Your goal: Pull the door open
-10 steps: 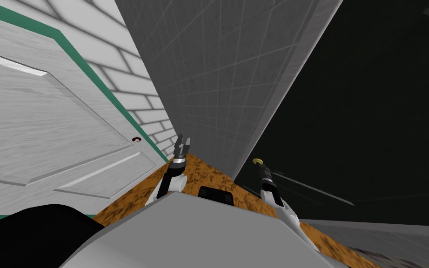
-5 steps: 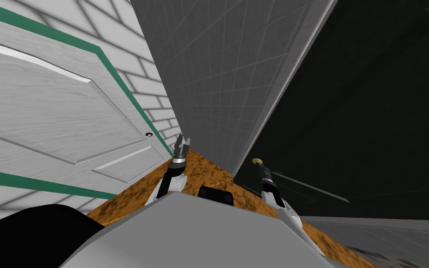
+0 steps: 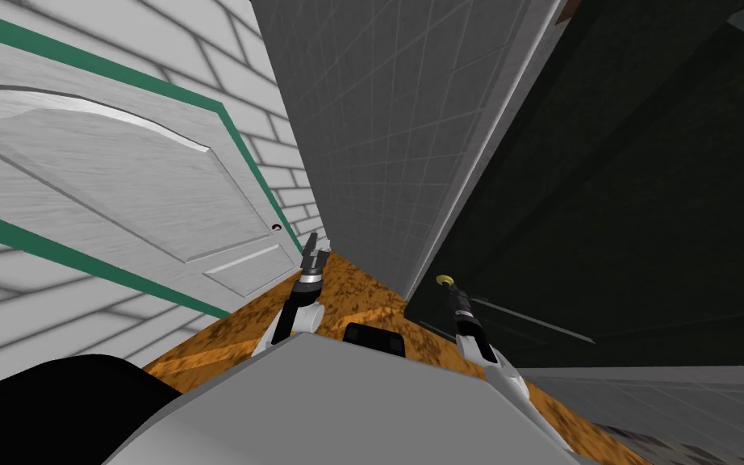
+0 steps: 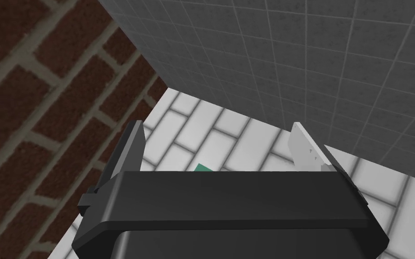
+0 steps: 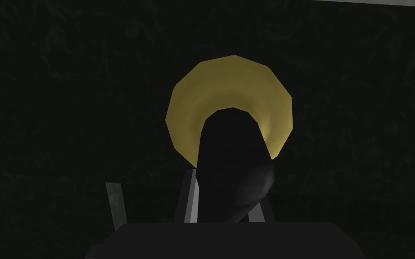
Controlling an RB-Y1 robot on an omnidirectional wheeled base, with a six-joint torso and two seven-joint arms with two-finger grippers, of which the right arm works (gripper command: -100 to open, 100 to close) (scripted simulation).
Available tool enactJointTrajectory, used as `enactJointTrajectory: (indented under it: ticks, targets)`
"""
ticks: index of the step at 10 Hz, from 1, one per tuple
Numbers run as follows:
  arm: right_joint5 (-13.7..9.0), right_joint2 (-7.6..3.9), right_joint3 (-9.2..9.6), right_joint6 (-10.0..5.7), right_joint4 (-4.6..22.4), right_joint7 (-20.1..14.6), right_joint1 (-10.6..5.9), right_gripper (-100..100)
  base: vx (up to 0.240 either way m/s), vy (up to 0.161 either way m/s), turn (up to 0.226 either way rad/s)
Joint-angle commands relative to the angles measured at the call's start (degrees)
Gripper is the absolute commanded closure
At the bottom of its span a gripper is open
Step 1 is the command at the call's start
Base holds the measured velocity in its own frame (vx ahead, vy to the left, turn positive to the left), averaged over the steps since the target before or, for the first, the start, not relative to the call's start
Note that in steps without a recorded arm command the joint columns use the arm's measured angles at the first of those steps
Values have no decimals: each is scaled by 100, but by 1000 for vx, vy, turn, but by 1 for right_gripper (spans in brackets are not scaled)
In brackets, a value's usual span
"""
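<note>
Currently right gripper [image 5: 227, 191] closed on dark handle [image 5: 233, 153], fingers [image 5: 192, 198] tight against both its sides. Round yellow rose [image 5: 229, 81] directly behind handle, on dark door [image 3: 645, 202] at right of scene. Grey tiled wall [image 3: 394, 121] just left of that door's edge. Left gripper [image 4: 218, 144] spread wide, empty, low near far corner where tiled wall meets white brick wall [image 3: 273, 157]. White panelled door [image 3: 120, 194] in green frame [image 3: 80, 258] at left. Mottled orange floor [image 3: 362, 295] under both arms.

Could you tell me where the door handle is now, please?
The handle sits on the dark door, on my right in the head view, before its yellow plate, in the right gripper.
</note>
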Motion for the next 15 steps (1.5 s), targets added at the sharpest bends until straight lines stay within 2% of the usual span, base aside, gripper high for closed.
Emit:
enactJointTrajectory:
  ticks: [1, 2, 3, 11, 12, 13, 15]
  targets:
    - [35, -65, 83, -40, -26, -90, 23, 100, -222, -77, 100]
    - [49, -88, 121, -52, -34, -129, 34, 100, -203, -35, 91]
    - [41, -56, 108, -33, -20, -108, 16, 100, -80, 0, 23]
    - [230, -464, 670, -454, -230, -690, 391, 100, -220, -56, 110]
    - [216, -420, 636, -402, -221, -647, 368, 100, -118, -16, 25]
    - [241, -522, 753, -566, -250, -774, 504, 100, -158, -47, 137]
    - [257, -613, 833, -698, -279, -863, 604, 100, -238, -64, 125]
